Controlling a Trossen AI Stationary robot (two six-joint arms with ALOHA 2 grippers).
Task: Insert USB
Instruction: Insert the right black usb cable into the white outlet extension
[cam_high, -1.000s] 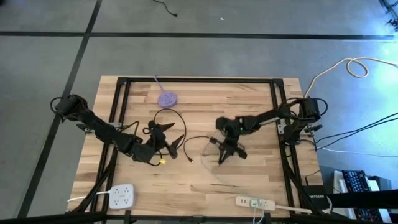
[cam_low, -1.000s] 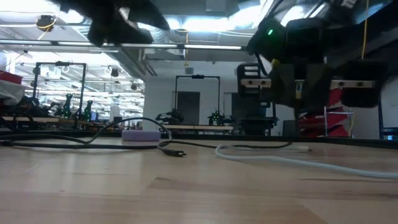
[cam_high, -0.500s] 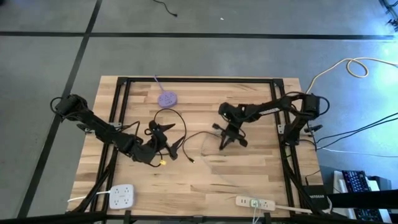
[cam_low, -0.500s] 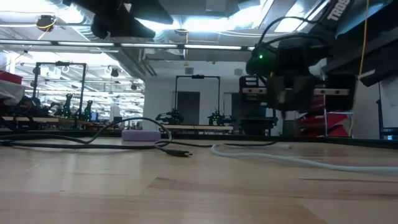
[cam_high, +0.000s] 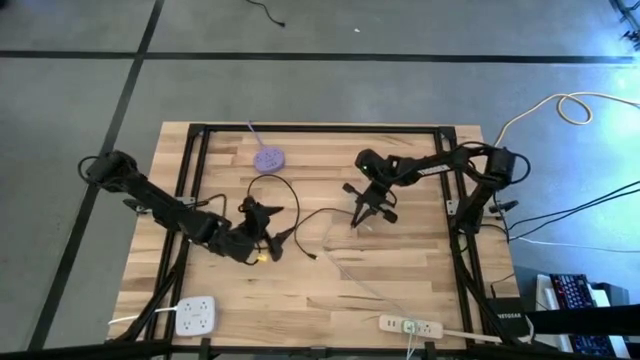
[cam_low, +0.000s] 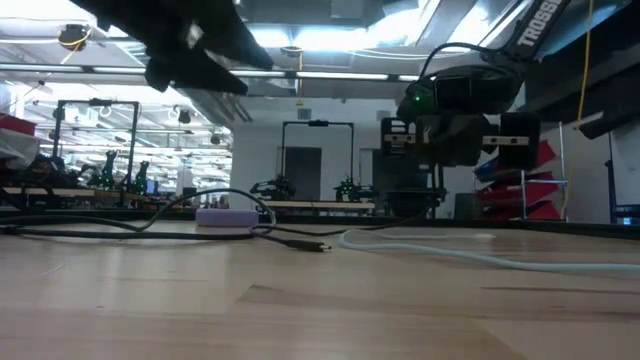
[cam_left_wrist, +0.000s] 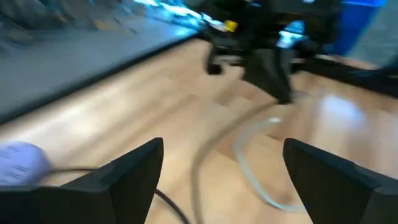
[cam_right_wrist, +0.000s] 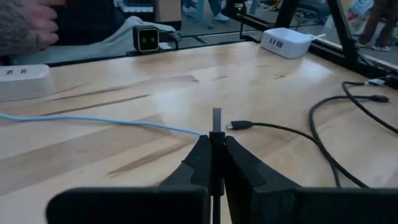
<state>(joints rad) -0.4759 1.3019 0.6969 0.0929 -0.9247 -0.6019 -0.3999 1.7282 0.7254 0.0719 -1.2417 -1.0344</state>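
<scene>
Left wrist view heavily smeared; beyond the left arm's spread fingers (cam_left_wrist: 130, 177) the purple hub, a black cable, pale cable loops and the dark bulk of the other arm can be made out. In the low view both grippers are dark shapes against ceiling lights, fingertips hard to read. The far end of the pale blue cable (cam_right_wrist: 93, 121) runs out of sight.

Around the work: wooden table (cam_high: 400, 280) with a black frame along its edges. A purple puck-shaped hub (cam_high: 267, 157) sits well apart from both grippers, towards the far edge. A white power strip (cam_high: 410, 326) and a white multi-outlet block (cam_high: 196, 315) lie at the near edge. A small camera cube (cam_right_wrist: 147, 39) sits at the table edge ahead of the right fingers; a person's hand (cam_right_wrist: 25, 25) shows beyond it, partly cut off.

Fingers: the right gripper (cam_high: 364, 213) is clenched, its two fingers pressed together on a USB plug (cam_right_wrist: 216, 119), whose metal tip stands upright just past the fingertips. A black cable's connector (cam_right_wrist: 241, 126) lies on the wood just beyond and beside that tip, not touching it. The black cable (cam_high: 275, 195) loops back towards the left gripper (cam_high: 268, 222), which hovers with fingers wide apart, grasping nothing visible; cable passes between and beneath them.
</scene>
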